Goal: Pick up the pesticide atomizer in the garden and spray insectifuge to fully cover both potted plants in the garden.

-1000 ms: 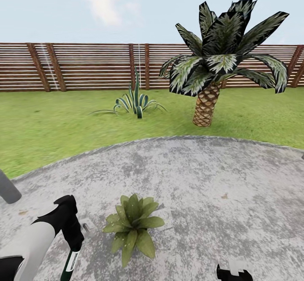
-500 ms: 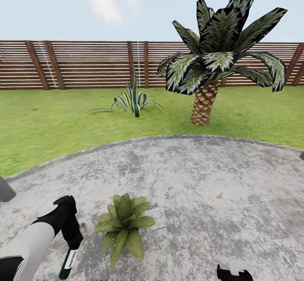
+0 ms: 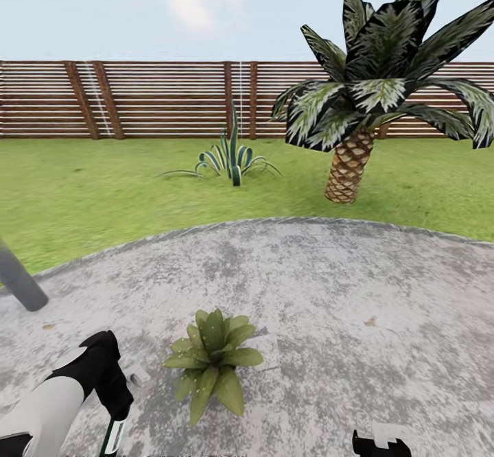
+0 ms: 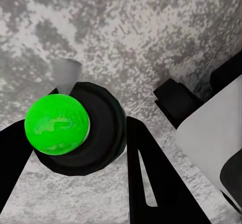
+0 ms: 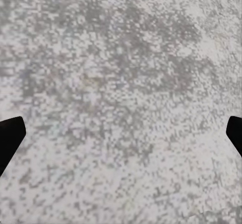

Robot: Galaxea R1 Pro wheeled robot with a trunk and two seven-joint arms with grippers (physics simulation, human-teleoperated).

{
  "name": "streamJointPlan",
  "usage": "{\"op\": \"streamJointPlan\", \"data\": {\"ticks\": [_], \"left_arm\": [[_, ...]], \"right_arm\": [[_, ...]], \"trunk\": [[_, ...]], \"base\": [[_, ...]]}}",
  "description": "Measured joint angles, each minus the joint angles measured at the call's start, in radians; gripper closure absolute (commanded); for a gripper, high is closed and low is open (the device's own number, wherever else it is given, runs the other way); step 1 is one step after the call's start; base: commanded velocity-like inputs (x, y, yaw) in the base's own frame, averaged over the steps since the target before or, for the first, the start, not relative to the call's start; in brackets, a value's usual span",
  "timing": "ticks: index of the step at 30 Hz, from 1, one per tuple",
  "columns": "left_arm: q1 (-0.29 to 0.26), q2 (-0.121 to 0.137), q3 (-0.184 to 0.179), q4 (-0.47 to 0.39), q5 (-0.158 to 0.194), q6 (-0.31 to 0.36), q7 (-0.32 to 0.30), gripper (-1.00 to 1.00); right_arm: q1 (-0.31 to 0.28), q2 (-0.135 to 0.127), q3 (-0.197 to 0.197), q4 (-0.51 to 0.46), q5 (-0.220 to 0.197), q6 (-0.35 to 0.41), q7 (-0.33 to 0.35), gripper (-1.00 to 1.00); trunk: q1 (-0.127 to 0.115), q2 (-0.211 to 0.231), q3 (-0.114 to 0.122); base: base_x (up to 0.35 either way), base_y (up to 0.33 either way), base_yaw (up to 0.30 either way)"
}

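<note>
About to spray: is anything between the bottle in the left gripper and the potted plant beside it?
Nothing visible. The left gripper holds the atomizer just left of the potted plant, with bare patio between them.

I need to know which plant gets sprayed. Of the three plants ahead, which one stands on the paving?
The low broad-leaved potted plant beside the left gripper. The spiky clump and the palm both grow from the lawn.

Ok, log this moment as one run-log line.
left gripper: shut on pesticide atomizer | right gripper: open, over bare patio | potted plant: on patio, beside left gripper | other plants: on lawn
</note>
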Motion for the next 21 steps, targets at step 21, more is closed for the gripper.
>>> {"op": "streamJointPlan", "data": {"ticks": [21], "left_arm": [[0.0, -0.001, 0.01, -0.003, 0.0, 0.0, 0.0, 1.0]], "right_arm": [[0.0, -0.002, 0.0, 0.0, 0.0, 0.0, -0.001, -1.0]], "trunk": [[0.0, 0.0, -0.004]], "base": [[0.057, -0.191, 0.027]]}}
